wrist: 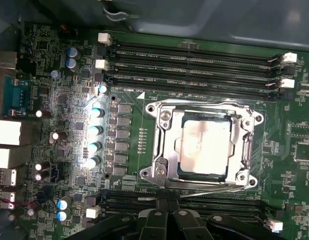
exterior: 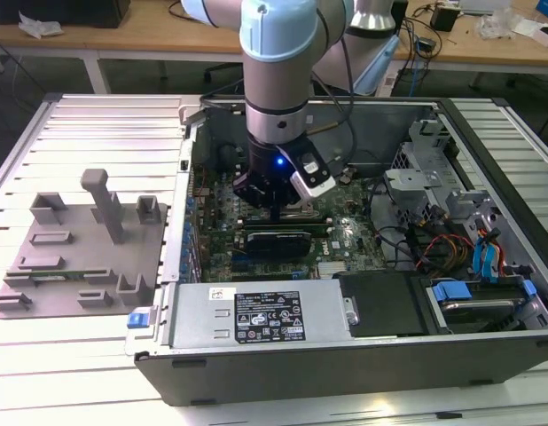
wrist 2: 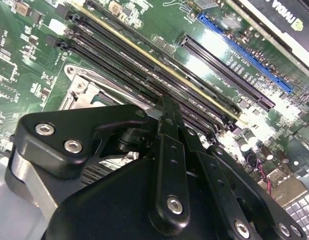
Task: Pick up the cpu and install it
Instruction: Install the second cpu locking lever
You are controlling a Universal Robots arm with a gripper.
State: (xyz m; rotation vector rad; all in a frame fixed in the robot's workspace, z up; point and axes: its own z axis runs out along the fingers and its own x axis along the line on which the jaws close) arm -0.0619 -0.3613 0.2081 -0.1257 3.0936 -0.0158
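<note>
The cpu (wrist: 204,145) already sits in its socket frame (wrist: 162,145) on the motherboard (wrist: 59,100); the gripper (exterior: 272,197) hovers above, shut and empty. It looks light, stiff, fragile; handle by edges

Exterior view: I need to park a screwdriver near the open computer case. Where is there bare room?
The ribbed table is bare behind the grey fixture plate and in front of it. Inside the case it is crowded: gripper, motherboard, cables.
</note>
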